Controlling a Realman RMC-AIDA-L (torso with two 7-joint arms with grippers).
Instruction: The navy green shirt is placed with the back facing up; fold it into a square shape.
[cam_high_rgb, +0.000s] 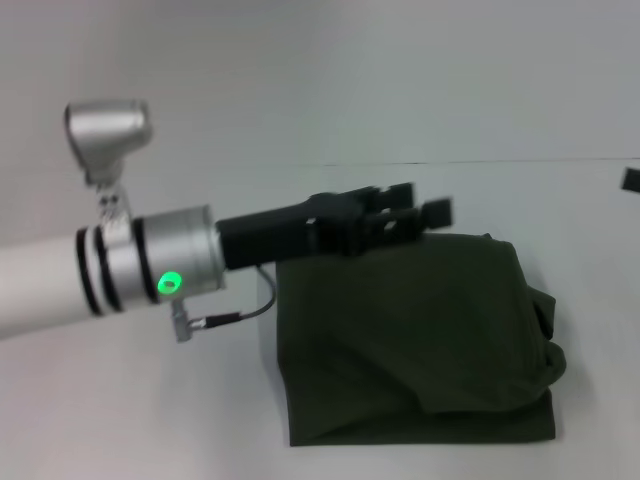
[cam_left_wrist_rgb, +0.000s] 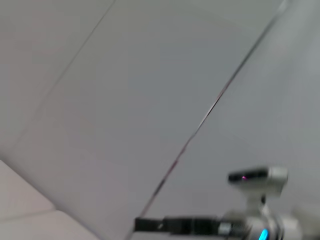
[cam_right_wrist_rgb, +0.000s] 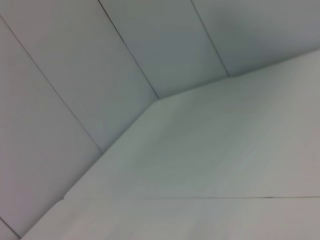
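Reaching across from nine o'clock in the head view, my left claw (cam_high_rgb: 420, 212) hangs at the far edge of the shirt (cam_high_rgb: 420, 340), about the twelve o'clock side of the bundle. Its dark fingers point toward three o'clock, and I cannot tell whether they are parted or closed, nor whether any cloth is between them; they look to be above the fabric rather than pinching it.

That shirt lies on the white table (cam_high_rgb: 120, 420), right of centre and toward five o'clock in the head view. It is already gathered into a compact, roughly square block with several layers stacked. Its near edge and nine o'clock edge run fairly straight. At three o'clock the layers bulge and sag out unevenly, with a rounded lump of cloth past the main outline.

I judge the folding mostly done: no sleeve or hem is spread out flat any more. What may be left is tidying that lumpy three o'clock side so the shape reads as a clean square.

My right claw shows at the bottom right of the left wrist view, and its tip at the right edge of the head view; its wrist camera sees only bare wall and table.
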